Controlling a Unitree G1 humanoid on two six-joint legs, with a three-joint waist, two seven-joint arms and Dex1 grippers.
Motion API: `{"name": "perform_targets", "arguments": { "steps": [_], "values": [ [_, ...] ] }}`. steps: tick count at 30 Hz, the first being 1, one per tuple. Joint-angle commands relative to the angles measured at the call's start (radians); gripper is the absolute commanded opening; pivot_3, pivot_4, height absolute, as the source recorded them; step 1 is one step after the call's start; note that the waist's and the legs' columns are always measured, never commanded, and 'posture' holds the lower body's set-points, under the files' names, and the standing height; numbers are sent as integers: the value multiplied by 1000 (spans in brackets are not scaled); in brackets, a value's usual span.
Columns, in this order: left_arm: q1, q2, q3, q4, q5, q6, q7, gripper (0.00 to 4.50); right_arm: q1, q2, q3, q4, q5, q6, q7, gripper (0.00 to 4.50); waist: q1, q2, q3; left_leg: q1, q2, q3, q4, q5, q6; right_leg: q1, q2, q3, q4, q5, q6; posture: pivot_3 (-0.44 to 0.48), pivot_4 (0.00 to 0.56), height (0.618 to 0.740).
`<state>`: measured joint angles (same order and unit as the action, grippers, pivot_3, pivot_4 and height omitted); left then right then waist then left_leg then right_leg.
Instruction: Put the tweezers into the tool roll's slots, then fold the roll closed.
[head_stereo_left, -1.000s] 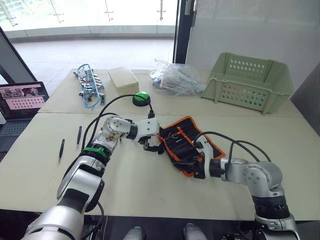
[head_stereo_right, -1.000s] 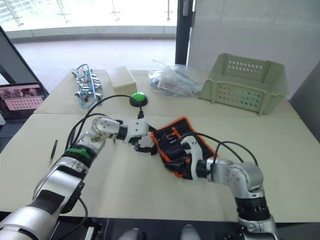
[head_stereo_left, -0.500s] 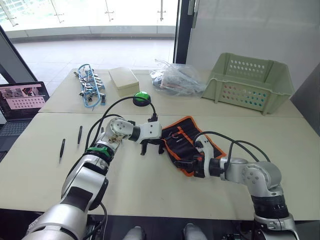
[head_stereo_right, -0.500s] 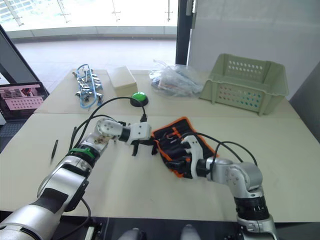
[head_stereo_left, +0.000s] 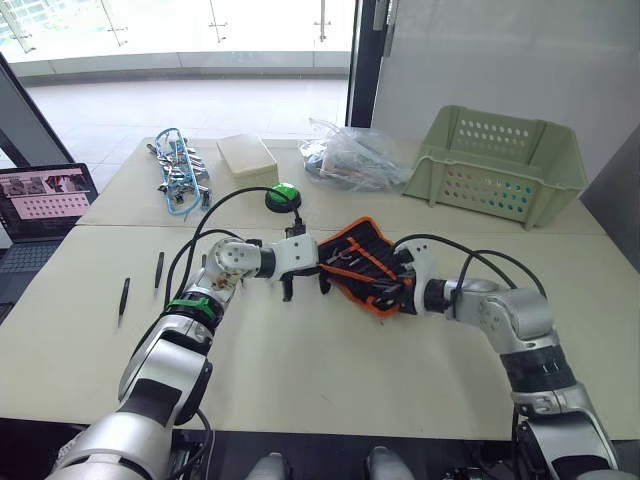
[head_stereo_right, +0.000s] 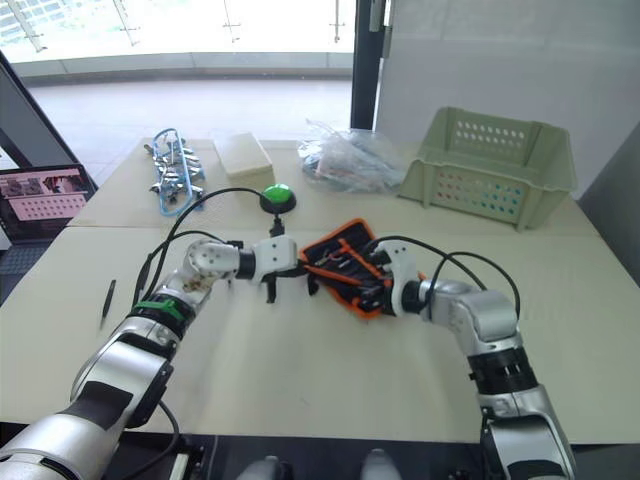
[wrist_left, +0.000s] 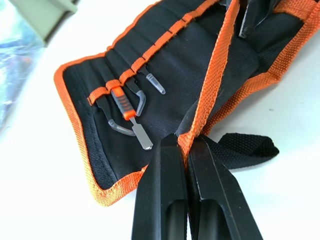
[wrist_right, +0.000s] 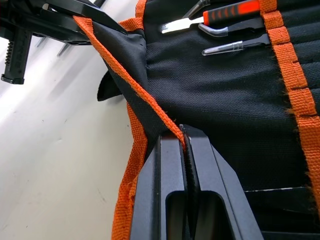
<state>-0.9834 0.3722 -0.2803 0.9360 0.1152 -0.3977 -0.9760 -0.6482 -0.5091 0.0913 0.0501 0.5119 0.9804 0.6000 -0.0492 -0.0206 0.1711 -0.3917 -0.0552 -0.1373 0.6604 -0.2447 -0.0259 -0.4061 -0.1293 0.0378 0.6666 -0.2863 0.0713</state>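
The tool roll (head_stereo_left: 362, 260), black with orange edging, lies mid-table, its near edge lifted and partly folded over. My left gripper (wrist_left: 184, 144) is shut on the orange edging at one corner, next to the black strap (wrist_left: 246, 148). Further along that same edge, my right gripper (wrist_right: 183, 132) is shut on the edging too. Across the head view the left gripper (head_stereo_left: 324, 264) and right gripper (head_stereo_left: 397, 286) face each other over the roll. Some tools sit in the slots (wrist_left: 131, 89), one red-handled (wrist_right: 231, 11). Two loose black tweezers (head_stereo_left: 124, 297) (head_stereo_left: 158, 268) lie far left.
At the back right stands a pale green basket (head_stereo_left: 497, 160). A clear plastic bag (head_stereo_left: 355, 155), a green button (head_stereo_left: 283, 193), a beige box (head_stereo_left: 247, 157) and a blue-and-silver tangle (head_stereo_left: 180, 172) line the far side. A laptop (head_stereo_left: 40, 200) sits off the left edge.
The left gripper shut on the roll's corner edging. The right arm swung away from me, lifting the roll's near edge over the open face.
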Motion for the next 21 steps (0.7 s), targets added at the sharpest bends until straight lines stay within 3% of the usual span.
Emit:
{"name": "perform_targets", "arguments": {
  "steps": [1,8,12,19,20,21],
  "values": [
    [48,6,36,-72,-31,16,-1,31,12,-39,-7,-38,-5,-4,49,0,0,0,0,0,0,0,0,0,0,0,0,0,0,0,0,0,150,740],
    [154,59,12,-143,24,-12,10,31,121,-17,53,-202,-11,-25,71,0,-2,0,0,0,0,0,0,0,0,0,0,0,0,0,0,0,150,740],
    [205,77,11,-230,-18,2,-65,31,156,-30,138,-268,-75,-47,65,0,-4,0,0,1,0,0,0,0,0,0,0,1,1,0,0,0,150,740],
    [223,98,-2,-217,22,-12,-48,31,185,-28,219,-266,-190,-144,60,0,-6,-1,-1,2,0,0,0,0,0,0,0,1,2,0,0,0,150,740],
    [218,90,6,-206,6,5,-56,297,187,-27,224,-261,-196,-148,64,0,-8,-1,-1,2,0,0,0,0,0,1,0,1,3,0,0,0,150,740],
    [211,89,7,-198,0,15,-69,633,188,-28,227,-256,-203,-155,70,286,-9,-1,-1,3,0,0,0,0,0,1,0,1,3,0,0,0,150,740]
  ]
}}
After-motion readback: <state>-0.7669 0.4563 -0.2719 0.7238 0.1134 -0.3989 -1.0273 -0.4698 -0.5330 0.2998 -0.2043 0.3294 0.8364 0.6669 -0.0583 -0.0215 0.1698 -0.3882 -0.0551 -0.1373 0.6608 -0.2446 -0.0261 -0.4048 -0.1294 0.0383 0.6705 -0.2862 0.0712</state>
